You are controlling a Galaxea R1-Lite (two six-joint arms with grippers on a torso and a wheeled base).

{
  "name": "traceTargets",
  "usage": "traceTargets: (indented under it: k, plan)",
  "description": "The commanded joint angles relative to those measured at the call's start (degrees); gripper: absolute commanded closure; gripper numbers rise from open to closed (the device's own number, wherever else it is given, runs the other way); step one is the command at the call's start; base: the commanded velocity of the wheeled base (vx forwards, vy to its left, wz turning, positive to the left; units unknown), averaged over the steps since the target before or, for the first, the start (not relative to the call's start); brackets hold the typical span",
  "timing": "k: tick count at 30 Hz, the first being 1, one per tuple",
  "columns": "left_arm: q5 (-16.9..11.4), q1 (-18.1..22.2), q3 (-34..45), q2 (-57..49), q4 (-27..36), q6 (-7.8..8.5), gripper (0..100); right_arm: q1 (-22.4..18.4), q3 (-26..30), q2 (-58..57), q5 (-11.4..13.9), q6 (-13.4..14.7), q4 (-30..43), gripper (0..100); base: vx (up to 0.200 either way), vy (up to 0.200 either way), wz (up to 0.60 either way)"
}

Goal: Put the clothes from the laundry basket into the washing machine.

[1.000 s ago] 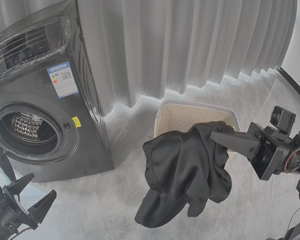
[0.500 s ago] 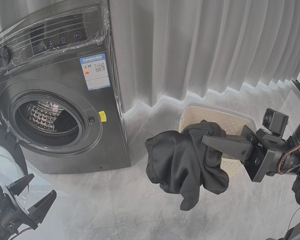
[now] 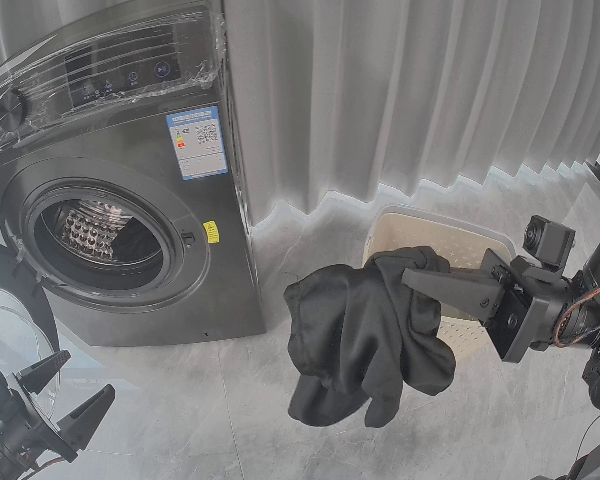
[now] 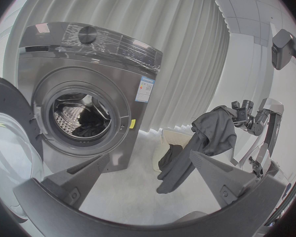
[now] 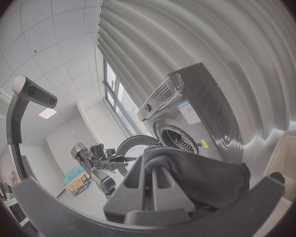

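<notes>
While right fingers (image 3: 447,287) clamp a black garment (image 3: 360,341), that arm (image 3: 547,311) extends leftward.

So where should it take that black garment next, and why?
Probably swing the right hand to its left, toward the drum of the washing machine. The hand is shut on the black garment, which hangs in the air, out of the laundry basket, and the door stands open, so the way looks free.
</notes>
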Motion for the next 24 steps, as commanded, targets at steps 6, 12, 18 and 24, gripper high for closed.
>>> traceTargets:
  k: [6,12,18,24]
  plan:
    - [-0.78,-0.04,1.01,-0.20,0.57,-0.03,0,0.02,0.13,0.15,-0.06,0.01,0.02,100,0.000,0.000,0.00]
    - [-0.78,-0.04,1.01,-0.20,0.57,-0.03,0,-0.42,0.22,0.77,-0.06,-0.16,-0.07,100,0.000,0.000,0.30]
    - [-0.87,-0.04,1.01,-0.29,0.57,-0.03,0,0.02,0.13,0.59,0.03,-0.16,-0.07,100,0.000,0.000,0.30]
    - [-0.78,-0.04,1.01,-0.29,0.57,0.06,0,0.11,0.13,0.59,0.03,-0.07,-0.07,100,0.000,0.000,0.00]
